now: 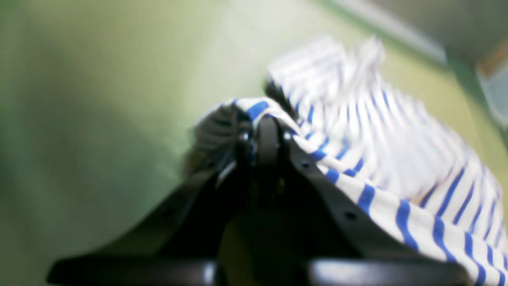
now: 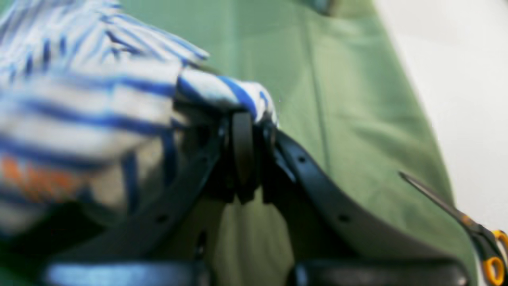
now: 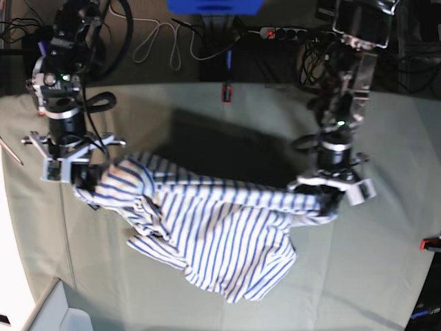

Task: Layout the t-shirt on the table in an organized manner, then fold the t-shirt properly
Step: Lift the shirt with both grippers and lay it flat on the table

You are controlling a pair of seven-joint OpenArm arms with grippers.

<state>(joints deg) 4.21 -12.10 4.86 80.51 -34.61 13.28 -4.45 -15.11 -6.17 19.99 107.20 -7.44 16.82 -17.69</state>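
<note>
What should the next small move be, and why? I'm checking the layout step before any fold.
Probably draw the two hands apart and up. The left hand and right hand each pinch the t-shirt, which hangs bunched and twisted between them over the table; tension should spread it.

Black screw-studded hands (image 1: 264, 131), grey-ringed arms (image 3: 337, 148)

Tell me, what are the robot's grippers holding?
Both hold the white blue-striped cotton t-shirt: left gripper and right gripper each pinch a bunched fold at opposite ends.
</note>
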